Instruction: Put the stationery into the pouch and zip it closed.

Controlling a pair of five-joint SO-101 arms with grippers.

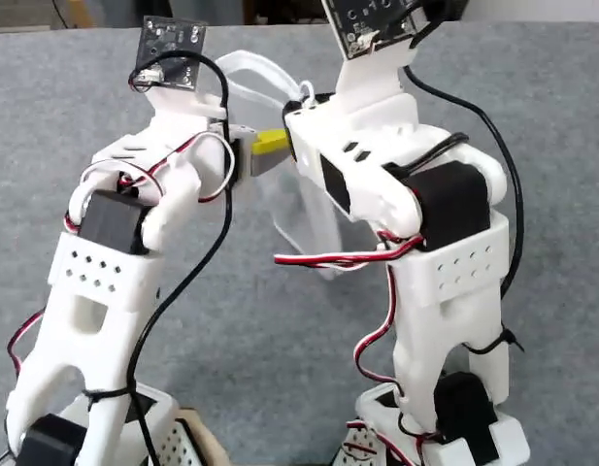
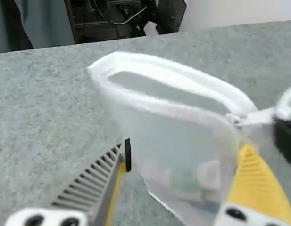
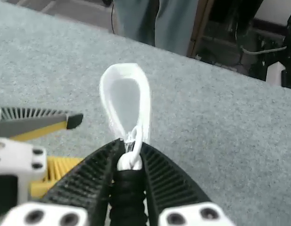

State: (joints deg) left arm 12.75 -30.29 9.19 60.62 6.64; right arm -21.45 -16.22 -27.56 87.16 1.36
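Zipping step, I'd say — left fingers [image 2: 249,179] stand open by the pouch [image 2: 183,136], right fingers [image 3: 91,176] pinch its zip pull [image 3: 130,159] — next, a steady draw along the open mouth.

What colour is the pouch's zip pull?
White; the zip pull shows best in the right wrist view, pinched in the right gripper.

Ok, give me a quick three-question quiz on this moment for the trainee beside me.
1. True or false: the pouch is already zipped closed.
2. The right gripper has its fingers shut on: A) the zipper pull B) a pen C) nothing.
3. Where is the stationery?
Key: 1 false, the pouch's mouth gapes open; 2 A; 3 inside the pouch, at its bottom.
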